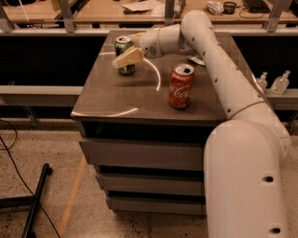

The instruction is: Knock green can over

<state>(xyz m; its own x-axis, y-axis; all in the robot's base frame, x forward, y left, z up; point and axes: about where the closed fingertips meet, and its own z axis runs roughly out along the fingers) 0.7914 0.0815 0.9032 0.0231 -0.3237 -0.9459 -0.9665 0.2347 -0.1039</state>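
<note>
The green can (123,47) stands upright at the back left of the dark table top (116,97), showing its silver top. My gripper (126,58) reaches in from the right at the end of the white arm (209,51). Its tan tip lies across the front of the green can's lower half, touching or nearly touching it. The red Coca-Cola can (180,86) stands upright to the right and nearer the front, apart from the gripper.
A corner of the green-and-white snack bag (197,59) shows behind the arm at the back right. The table is a drawer cabinet (139,158). A wooden bench (93,11) runs behind it. A black stand leg (37,200) and cable lie on the floor at left.
</note>
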